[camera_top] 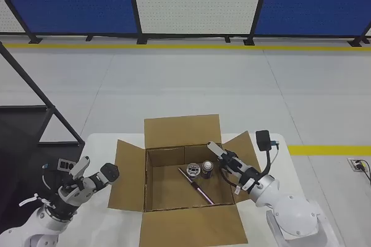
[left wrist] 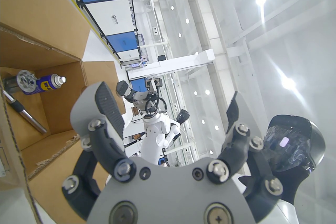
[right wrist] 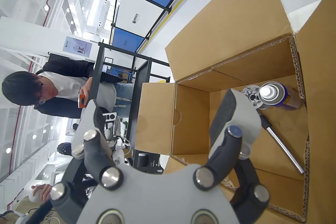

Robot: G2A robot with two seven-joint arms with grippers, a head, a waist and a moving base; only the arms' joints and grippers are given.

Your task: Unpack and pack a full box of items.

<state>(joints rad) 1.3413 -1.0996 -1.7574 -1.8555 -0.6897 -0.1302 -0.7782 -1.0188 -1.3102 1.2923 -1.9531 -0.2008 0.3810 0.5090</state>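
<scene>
Hanging over the box [camera_top: 182, 131], the right gripper [right wrist: 162, 101] has its fingers spread wide, like the left gripper [left wrist: 168, 93] outside it. The spray can [camera_top: 207, 167] stands inside, near the frame's middle; a bump could tip it.

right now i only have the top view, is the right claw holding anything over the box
Observer: No, the right wrist view shows the right claw open and empty above the cardboard box.
Operator: and the left one
Observer: The left claw is open too, with nothing in it.
Operator: what are the small things in the box
Observer: A blue spray can with a white nozzle, a round metal disc beside it, and a metal rod with a black band around its middle.
</scene>
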